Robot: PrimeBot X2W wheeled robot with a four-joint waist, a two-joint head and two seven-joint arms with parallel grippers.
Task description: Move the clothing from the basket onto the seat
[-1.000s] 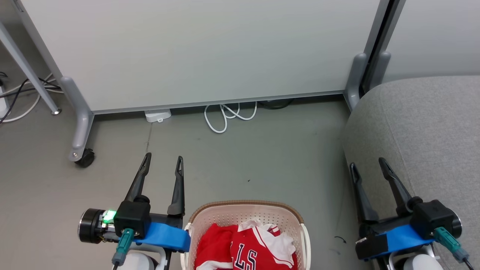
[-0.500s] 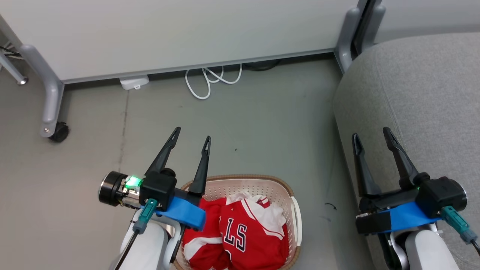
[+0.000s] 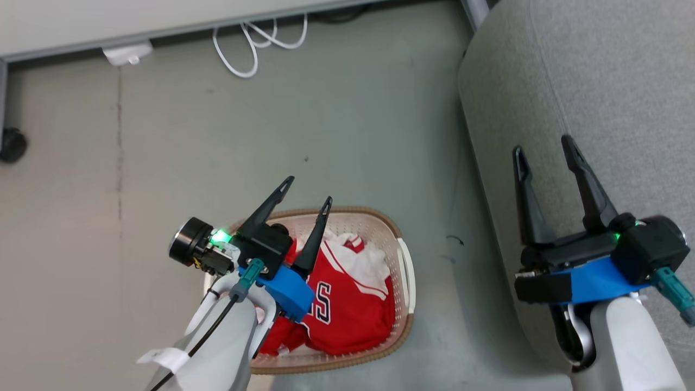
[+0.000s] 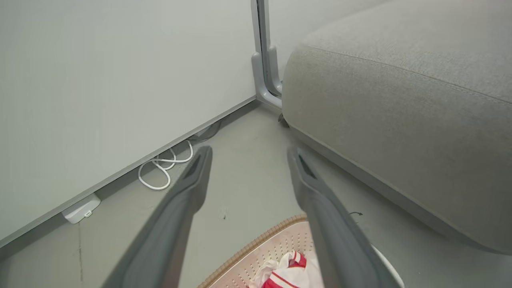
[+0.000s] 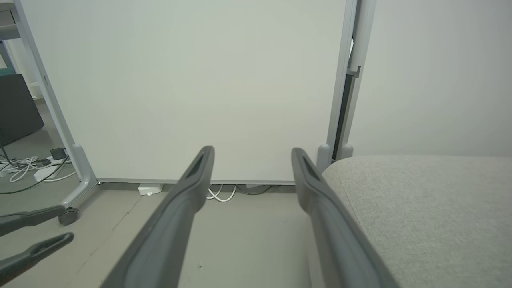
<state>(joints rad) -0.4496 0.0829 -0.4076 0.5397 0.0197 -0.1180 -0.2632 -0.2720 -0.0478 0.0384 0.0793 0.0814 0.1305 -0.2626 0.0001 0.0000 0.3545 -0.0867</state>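
Observation:
The red clothing (image 3: pixel 347 304) with white trim and dark lettering lies piled in the cream basket (image 3: pixel 404 274) on the floor; a corner of it shows in the left wrist view (image 4: pixel 286 274) inside the basket's brown rim (image 4: pixel 256 244). My left gripper (image 3: pixel 307 190) hangs open above the basket's far left part, fingers apart and empty (image 4: pixel 250 154). The grey seat (image 3: pixel 597 81) fills the right side (image 4: pixel 400 100). My right gripper (image 3: pixel 543 144) is open over the seat's left part, holding nothing (image 5: pixel 252 150).
A white partition panel (image 5: pixel 180 80) on wheeled feet stands beyond the floor. A coiled white cable (image 3: pixel 250 46) and a small white box (image 3: pixel 127 53) lie at its base. One caster (image 3: pixel 12 144) sits at far left. Bare grey floor lies between basket and panel.
The head camera has tilted down, so the basket and seat sit higher in view. My left gripper has moved right, from beside the basket to above it. Both grippers stay open.

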